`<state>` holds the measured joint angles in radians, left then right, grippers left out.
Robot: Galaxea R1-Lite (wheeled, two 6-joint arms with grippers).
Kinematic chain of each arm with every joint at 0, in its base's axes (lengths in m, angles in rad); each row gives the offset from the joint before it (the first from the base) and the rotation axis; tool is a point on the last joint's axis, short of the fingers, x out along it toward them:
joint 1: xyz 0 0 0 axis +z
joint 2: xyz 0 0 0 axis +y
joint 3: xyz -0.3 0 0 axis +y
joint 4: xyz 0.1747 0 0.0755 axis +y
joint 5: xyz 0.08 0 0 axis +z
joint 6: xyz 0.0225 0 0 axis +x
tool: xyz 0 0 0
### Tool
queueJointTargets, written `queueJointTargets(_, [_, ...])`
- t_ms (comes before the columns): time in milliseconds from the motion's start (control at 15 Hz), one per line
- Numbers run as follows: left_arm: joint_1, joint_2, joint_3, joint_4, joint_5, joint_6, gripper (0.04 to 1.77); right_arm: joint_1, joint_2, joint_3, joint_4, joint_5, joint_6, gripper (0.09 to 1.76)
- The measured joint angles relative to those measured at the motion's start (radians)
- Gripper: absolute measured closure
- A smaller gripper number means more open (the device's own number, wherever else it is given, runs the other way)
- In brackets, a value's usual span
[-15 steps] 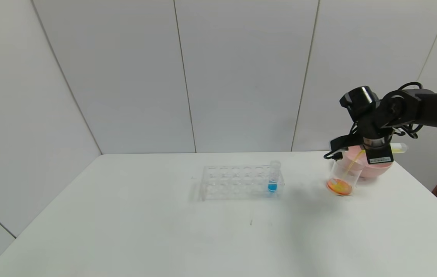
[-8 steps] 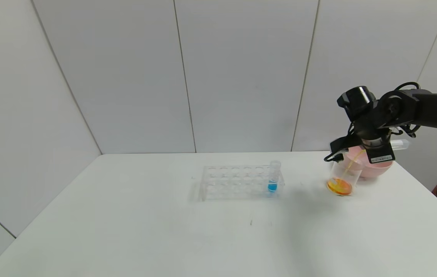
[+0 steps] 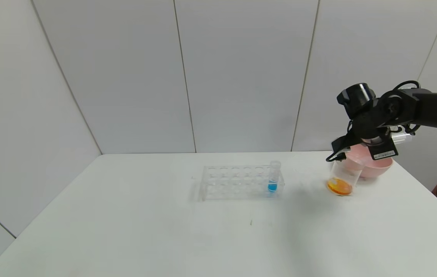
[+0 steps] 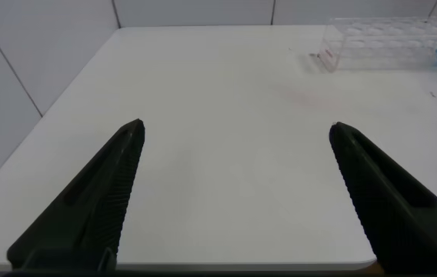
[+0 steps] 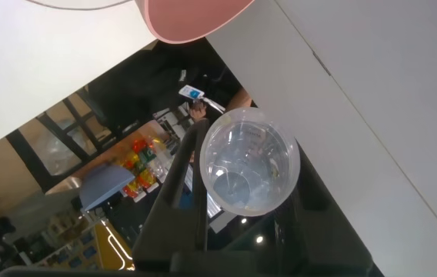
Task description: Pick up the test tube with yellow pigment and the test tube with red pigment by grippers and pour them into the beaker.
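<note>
My right gripper (image 3: 380, 144) hangs over the beaker (image 3: 342, 177) and the pink bowl, shut on the test tube with yellow pigment (image 3: 402, 139). The tube lies almost level and looks nearly drained; in the right wrist view its clear round end (image 5: 249, 161) sits between the black fingers (image 5: 174, 178) with only yellow specks inside. The beaker stands on the table with orange-yellow liquid (image 3: 339, 186) at its bottom. The test tube with red pigment is out of view. My left gripper (image 4: 235, 129) is open over bare table near its edge, holding nothing.
A pink bowl (image 3: 379, 166) stands right behind the beaker, near the table's right edge. A clear many-holed rack (image 3: 237, 183) sits mid-table with a blue-liquid tube (image 3: 273, 177) in its right end. The rack (image 4: 384, 40) also shows far off in the left wrist view.
The yellow stream running from the tube into the beaker has stopped. My right gripper has risen slightly and tipped the tube's closed end upward.
</note>
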<state>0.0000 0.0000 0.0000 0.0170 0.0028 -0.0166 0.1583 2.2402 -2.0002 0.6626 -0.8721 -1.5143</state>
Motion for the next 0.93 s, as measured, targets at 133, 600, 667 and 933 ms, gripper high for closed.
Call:
queueJointTargets(133, [0.0, 0.0, 0.0, 0.0, 0.0, 0.0, 0.09, 0.0, -0.001, 0.0, 0.001, 0.0, 0.001, 1.3])
queueJointTargets(600, [0.0, 0.0, 0.0, 0.0, 0.0, 0.0, 0.09, -0.014, -0.03, 0.002, 0.013, 0.086, 0.075, 1.3])
queueJointTargets(667, [0.0, 0.0, 0.0, 0.0, 0.0, 0.0, 0.09, -0.028, -0.042, 0.006, 0.026, 0.135, 0.081, 1.3])
queueJointTargets(933, [0.0, 0.0, 0.0, 0.0, 0.0, 0.0, 0.09, -0.11, -0.128, 0.015, 0.2, 0.371, 0.159, 1.3])
